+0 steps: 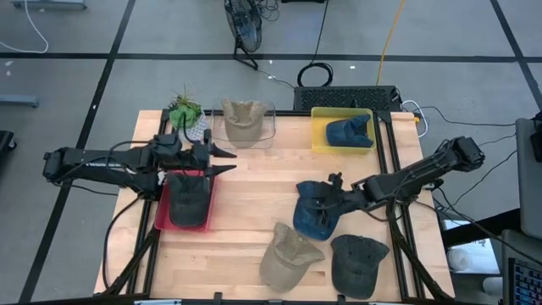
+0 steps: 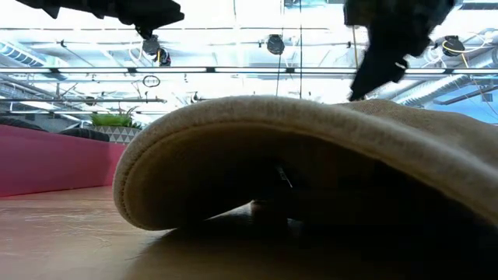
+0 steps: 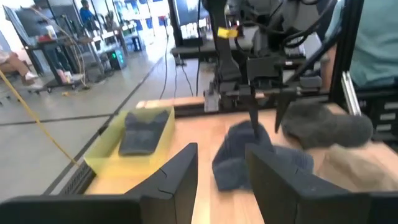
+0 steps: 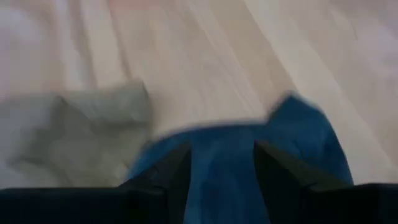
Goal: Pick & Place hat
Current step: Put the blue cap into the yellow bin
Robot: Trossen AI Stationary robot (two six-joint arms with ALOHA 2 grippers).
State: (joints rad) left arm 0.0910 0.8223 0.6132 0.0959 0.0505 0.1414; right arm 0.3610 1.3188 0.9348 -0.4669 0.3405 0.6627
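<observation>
- A tan fabric cap [image 2: 311, 163] lies closest to the low camera, at the front of the light wooden table [image 1: 254, 182], and fills most of that view.
- A dark grey cap [image 1: 357, 263] lies just beside the tan cap on the table.
- A blue denim cap [image 1: 315, 212] lies on the table right of centre. The right gripper [image 1: 315, 202] is down over it, fingers part open and straddling the cloth; a firm grip on it cannot be confirmed.
- The left gripper [image 1: 222, 161] hangs above the far edge of a red rectangular tray [image 1: 161, 212], fingers parted and holding nothing.
- A dark cap [image 1: 188, 200] lies inside the red tray.
- A yellow rectangular bin [image 1: 320, 135] at the back right holds a second blue cap [image 1: 349, 132].
- A clear bin [image 1: 269, 127] at the back centre holds a khaki cap [image 1: 241, 120].
- A small green potted plant [image 1: 185, 110] stands at the back left corner.
</observation>
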